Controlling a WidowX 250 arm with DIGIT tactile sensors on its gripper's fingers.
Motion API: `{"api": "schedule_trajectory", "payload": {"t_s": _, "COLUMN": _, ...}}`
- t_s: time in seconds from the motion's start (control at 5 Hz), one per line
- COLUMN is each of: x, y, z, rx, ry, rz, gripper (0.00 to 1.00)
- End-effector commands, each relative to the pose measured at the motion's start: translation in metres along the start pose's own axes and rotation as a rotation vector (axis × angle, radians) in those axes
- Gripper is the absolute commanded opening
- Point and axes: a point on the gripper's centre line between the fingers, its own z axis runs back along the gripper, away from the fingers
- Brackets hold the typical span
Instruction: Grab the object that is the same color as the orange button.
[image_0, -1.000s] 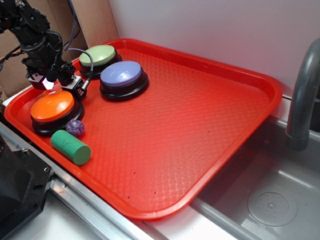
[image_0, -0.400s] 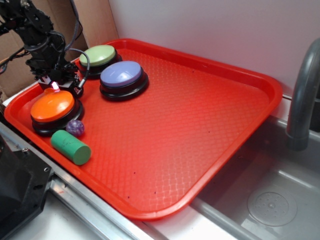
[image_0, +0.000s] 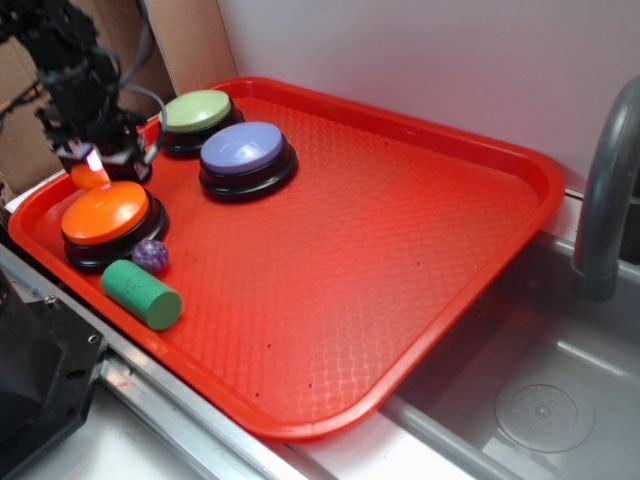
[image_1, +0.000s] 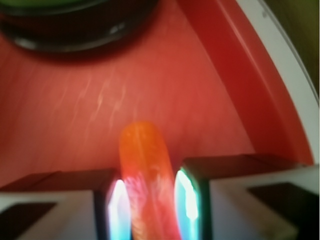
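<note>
Red tray (image_0: 420, 230) across most of the exterior frame, on a metal counter beside a sink basin (image_0: 540, 400) at lower right, grey faucet (image_0: 605, 190) at the right edge.

At upper left, black gripper (image_0: 92, 160) just above the tray's far-left part, closed around the small orange object (image_0: 88, 176); only a glowing orange bit visible below the fingers there. In the wrist view, gripper (image_1: 150, 207) at the bottom of the frame, two fingers (image_1: 200, 200) pressed on either side of the orange object (image_1: 145, 170), rounded end pointing up-frame over the red tray floor (image_1: 75, 115); tray rim (image_1: 250, 85) running down the right side. Whether the object touched the tray, impossible to tell through the blur.

Directly below the gripper in the exterior frame, orange button (image_0: 105, 212) on its black base. Green button (image_0: 196, 110) and lilac-blue button (image_0: 242, 148) up and to the right of it, side by side, apart from the gripper. Dark edge of a button base (image_1: 75, 30) along the top of the wrist view, with a sliver of green above.

Small purple ball (image_0: 150, 255) just beside the orange button's lower right edge. Green cylinder (image_0: 142, 294) lying on its side below the ball, near the tray's lower-left rim.
</note>
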Motion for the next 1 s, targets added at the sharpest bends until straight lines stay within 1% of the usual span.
{"api": "schedule_trajectory", "payload": {"t_s": 0.0, "x": 0.02, "y": -0.028, "z": 0.094, "rx": 0.022, "ry": -0.111, "rz": 0.057, "gripper": 0.0}}
{"api": "schedule_trajectory", "payload": {"t_s": 0.2, "x": 0.003, "y": -0.061, "z": 0.139, "rx": -0.04, "ry": -0.19, "rz": 0.052, "gripper": 0.0}}
{"api": "schedule_trajectory", "payload": {"t_s": 0.4, "x": -0.008, "y": -0.091, "z": 0.164, "rx": -0.119, "ry": -0.195, "rz": 0.064, "gripper": 0.0}}
{"api": "schedule_trajectory", "payload": {"t_s": 0.6, "x": -0.019, "y": -0.123, "z": 0.172, "rx": -0.116, "ry": -0.216, "rz": 0.036, "gripper": 0.0}}
{"api": "schedule_trajectory", "payload": {"t_s": 0.8, "x": -0.021, "y": -0.125, "z": 0.165, "rx": -0.1, "ry": -0.189, "rz": 0.068, "gripper": 0.0}}
